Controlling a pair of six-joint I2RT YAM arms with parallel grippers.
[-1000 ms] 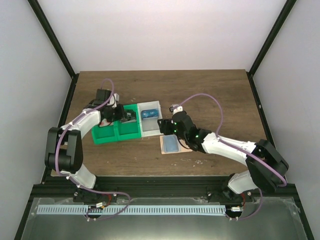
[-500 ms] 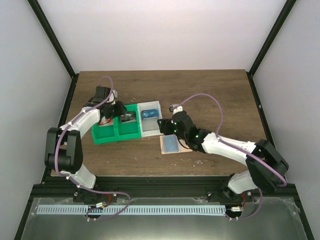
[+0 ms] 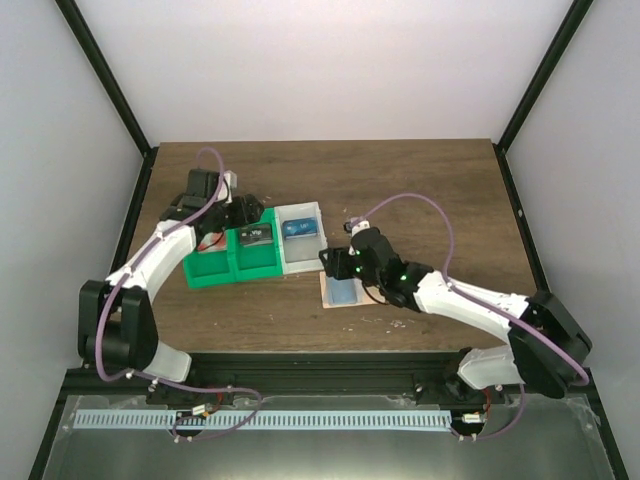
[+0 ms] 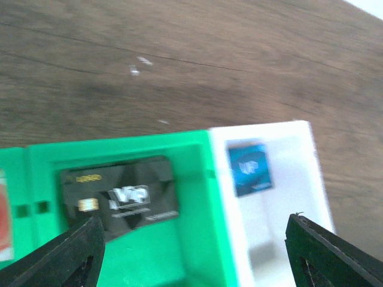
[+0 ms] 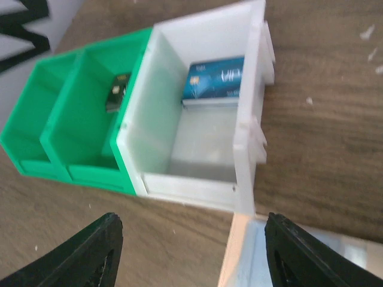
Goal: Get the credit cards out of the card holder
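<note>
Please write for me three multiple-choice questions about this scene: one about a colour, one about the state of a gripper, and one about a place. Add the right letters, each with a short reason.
1. In the green tray, the compartment beside the white box holds a card of which colour?
A black
B yellow
C white

2. How is the right gripper?
A shut, fingers touching
B not in view
C open, nothing between its fingers

3. Where does the blue card lie?
A in the green tray
B in the white box
C between the right gripper's fingers

Answers:
1 A: the left wrist view shows a black card on the green floor.
2 C: in the right wrist view its fingers stand wide apart with nothing between them.
3 B: both wrist views show it inside the white walls.
</note>
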